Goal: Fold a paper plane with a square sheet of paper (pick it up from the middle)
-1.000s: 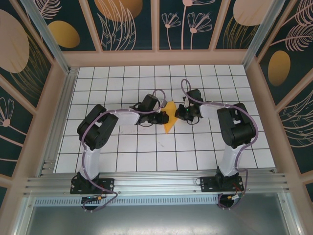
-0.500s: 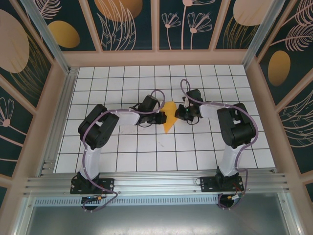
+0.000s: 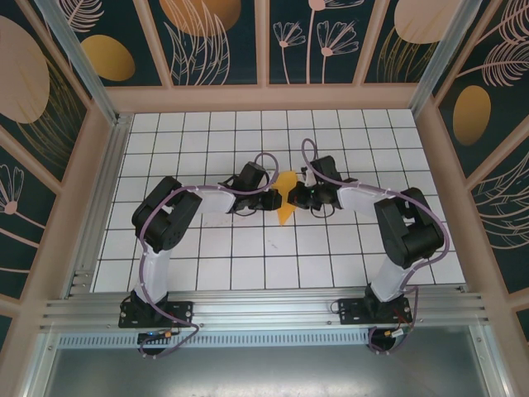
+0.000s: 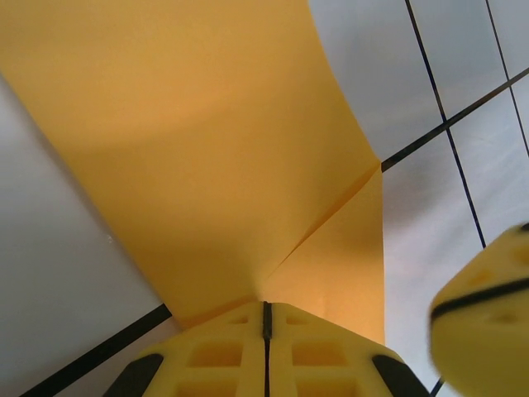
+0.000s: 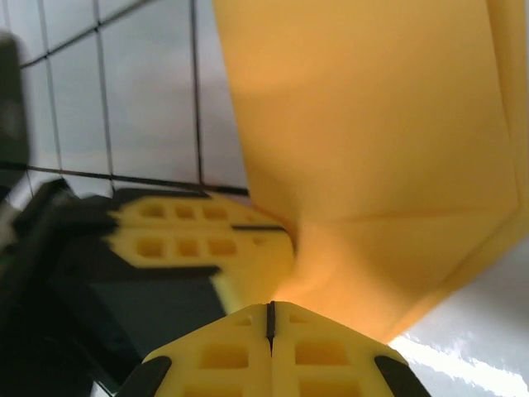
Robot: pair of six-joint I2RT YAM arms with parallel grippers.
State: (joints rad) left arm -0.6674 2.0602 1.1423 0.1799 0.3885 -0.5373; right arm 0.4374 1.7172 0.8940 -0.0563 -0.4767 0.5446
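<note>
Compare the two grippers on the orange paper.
The left gripper pinches the orange paper from its left side; the right gripper is above its right side. A crease runs into the left gripper's pinch. Both are shut, but only the left on it.

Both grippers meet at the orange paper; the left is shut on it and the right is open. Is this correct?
Not quite. The right gripper is also shut, but not on the orange paper, as the right wrist view shows. The rest is correct.
</note>
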